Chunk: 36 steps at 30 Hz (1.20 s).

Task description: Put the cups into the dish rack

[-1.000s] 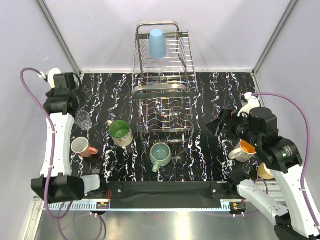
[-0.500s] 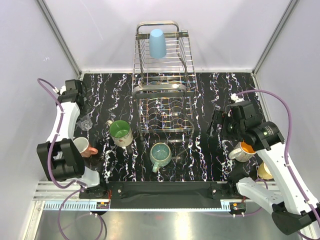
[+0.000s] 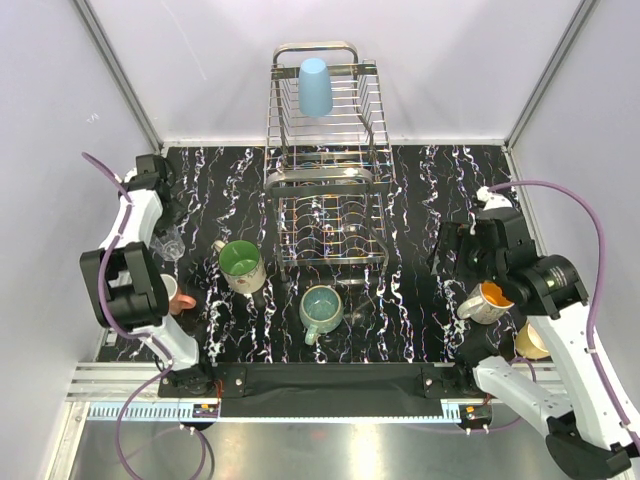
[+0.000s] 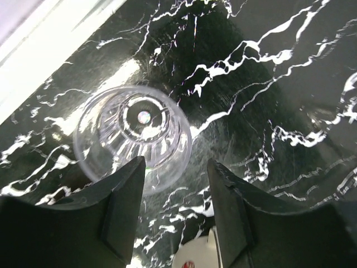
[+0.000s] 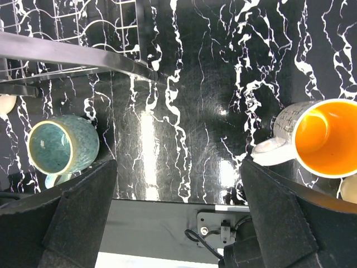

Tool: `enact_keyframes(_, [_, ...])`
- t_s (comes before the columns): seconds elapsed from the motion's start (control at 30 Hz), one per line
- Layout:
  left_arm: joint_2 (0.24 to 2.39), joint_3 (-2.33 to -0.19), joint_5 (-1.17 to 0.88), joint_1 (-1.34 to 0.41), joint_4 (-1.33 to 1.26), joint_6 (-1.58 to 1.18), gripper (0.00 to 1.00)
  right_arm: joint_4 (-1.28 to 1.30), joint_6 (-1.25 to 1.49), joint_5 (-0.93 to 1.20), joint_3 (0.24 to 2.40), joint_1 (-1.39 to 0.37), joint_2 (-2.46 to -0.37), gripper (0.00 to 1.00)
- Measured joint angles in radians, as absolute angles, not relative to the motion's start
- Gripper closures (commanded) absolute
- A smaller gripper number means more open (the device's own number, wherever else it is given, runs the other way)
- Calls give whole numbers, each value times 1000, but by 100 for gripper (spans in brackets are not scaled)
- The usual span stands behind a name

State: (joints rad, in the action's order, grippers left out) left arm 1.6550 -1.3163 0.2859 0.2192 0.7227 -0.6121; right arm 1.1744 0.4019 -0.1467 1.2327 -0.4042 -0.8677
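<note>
Chrome rack [image 3: 322,178] sits at the back middle of the black marble table [image 3: 430,190], and the only cup in it is the blue tumbler [image 3: 314,87], up on the top shelf. Everything else is down on the table. The green mug [image 3: 240,264] is just off the rack's front left corner, the teal mug [image 3: 321,308] is right in front of the rack, the orange mug [image 3: 487,300] is out on the right, and the pink mug [image 3: 182,300] is on the left, mostly hidden by your left arm

Your left gripper [image 4: 175,164] hangs over the glass [image 4: 134,137], which stands near the table's left edge, a bit behind the pink mug. From the wrist view the fingers are parted with the right side of the glass's rim between them. The glass sits off to the left, partly under the left fingertip, so nothing's grasped

Your right gripper [image 5: 178,164] is spread wide with nothing in it, looking down on the strip of table between the teal mug and the orange mug. The rack's front edge shows at the top left of that view
</note>
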Motion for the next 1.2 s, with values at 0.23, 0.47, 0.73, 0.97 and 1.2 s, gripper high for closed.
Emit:
enact_keyframes(0.23, [1730,-1316,281,223,699,-634,52,1175,385,-139,1248,-404,-922,0])
enact_keyframes(0.47, [1766,-1316,280,227,688,-643,67,1175,380,-138,1248,-404,-916,0])
enact_keyframes(0.73, [1764,-1317,265,238,680,-642,100,1190,381,-138,1288,-404,-917,0])
enact_keyframes(0.97, [1624,-1311,149,241,694,-650,100,1218,376,-136,1366,-404,-921,0])
enact_keyframes(1.2, [1213,-1282,-176,240,555,-714,100,1198,364,-65,1456,-404,-935,0])
